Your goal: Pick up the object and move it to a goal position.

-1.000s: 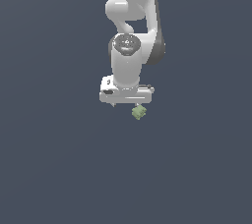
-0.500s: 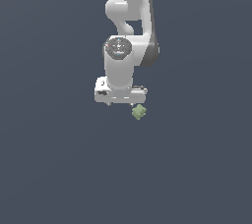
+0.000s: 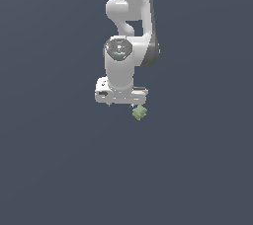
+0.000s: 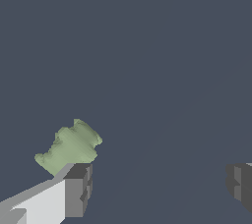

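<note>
Above the dark floor, our gripper [image 4: 156, 188] hangs spread wide and empty.
We see the pale olive-green lumpy chunk [image 4: 69, 148] just beyond one dark fingertip [image 4: 78, 188], outside the gap, not between the pads; in the exterior view it lies at the hand's lower right [image 3: 139, 113], so we judge alignment unfinished before any grasp.

The gripper [image 4: 157, 188] stands with its jaws spread wide, one dark grey fingertip [image 4: 78, 189] on a pale finger body and the other [image 4: 240, 184] well apart from it, with bare dark slate floor [image 4: 147, 46] showing between them. The pale olive-green object [image 4: 70, 147], lumpy and bumpy with a flared shape, lies on that floor just past the first fingertip, outside the gap between the two. Its near edge is partly hidden behind that fingertip, and whether they touch cannot be told.
</note>
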Motion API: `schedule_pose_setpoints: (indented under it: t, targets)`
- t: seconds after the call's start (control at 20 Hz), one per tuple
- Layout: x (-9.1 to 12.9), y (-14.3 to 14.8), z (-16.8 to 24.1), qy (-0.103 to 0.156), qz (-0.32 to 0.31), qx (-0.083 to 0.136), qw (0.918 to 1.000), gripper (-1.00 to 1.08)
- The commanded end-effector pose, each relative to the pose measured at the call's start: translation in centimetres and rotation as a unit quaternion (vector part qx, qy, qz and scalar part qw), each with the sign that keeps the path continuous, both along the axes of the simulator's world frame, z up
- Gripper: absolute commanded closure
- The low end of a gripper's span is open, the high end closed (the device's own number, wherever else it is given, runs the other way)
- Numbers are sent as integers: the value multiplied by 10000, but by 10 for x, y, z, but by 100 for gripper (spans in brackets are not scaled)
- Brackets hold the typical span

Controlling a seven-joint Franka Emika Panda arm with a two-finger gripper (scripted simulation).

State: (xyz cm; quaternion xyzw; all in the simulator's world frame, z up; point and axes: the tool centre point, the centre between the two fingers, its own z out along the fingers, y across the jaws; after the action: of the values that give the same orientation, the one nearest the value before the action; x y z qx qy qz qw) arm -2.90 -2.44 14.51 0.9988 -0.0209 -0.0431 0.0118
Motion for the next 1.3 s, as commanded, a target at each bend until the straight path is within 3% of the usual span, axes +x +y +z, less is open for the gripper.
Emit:
schedule_pose_setpoints:
  t: [0.0,0.65,1.25]
  targets:
    - [-1,3,-2,-12,-96,-5,10000,-92]
    - [-7,32,-16,-159,-1176,-46,9929,-92]
    - [-17,66,-33,-322,-2509,-65,9674,-92]
